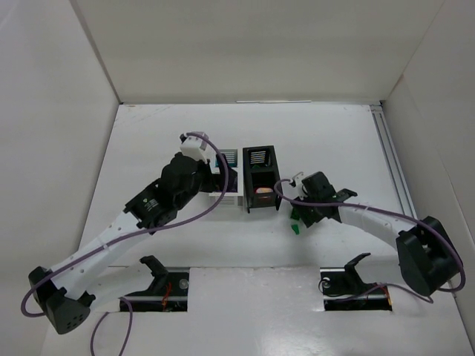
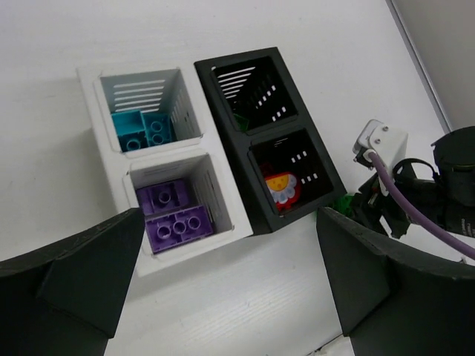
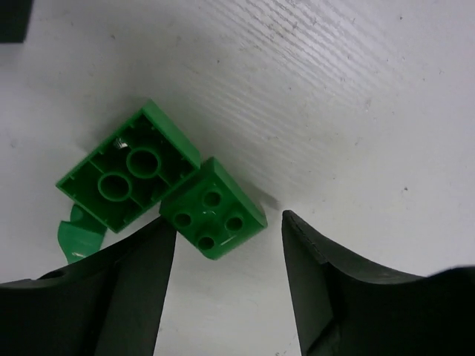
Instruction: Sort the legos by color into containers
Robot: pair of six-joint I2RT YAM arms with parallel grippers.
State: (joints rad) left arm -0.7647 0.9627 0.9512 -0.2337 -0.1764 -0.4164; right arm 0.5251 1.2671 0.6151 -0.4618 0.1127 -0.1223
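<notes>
Four bins stand in a 2x2 cluster. A white bin (image 2: 141,96) holds teal bricks (image 2: 145,132). The other white bin (image 2: 223,196) holds purple bricks (image 2: 176,215). One black bin (image 2: 249,85) shows a bit of green inside. The other black bin (image 2: 312,159) holds the red-yellow piece (image 2: 280,187). My left gripper (image 2: 230,289) is open and empty above the table, over the white bins. My right gripper (image 3: 228,241) is open and low over green bricks on the table. A small square green brick (image 3: 212,208) lies between its fingertips, and a larger upturned green brick (image 3: 126,170) touches it.
A small green scrap (image 3: 76,237) lies by the left finger. In the top view the green bricks (image 1: 295,227) lie right of the black bins (image 1: 261,178), under my right gripper (image 1: 303,215). White walls enclose the table (image 1: 148,133).
</notes>
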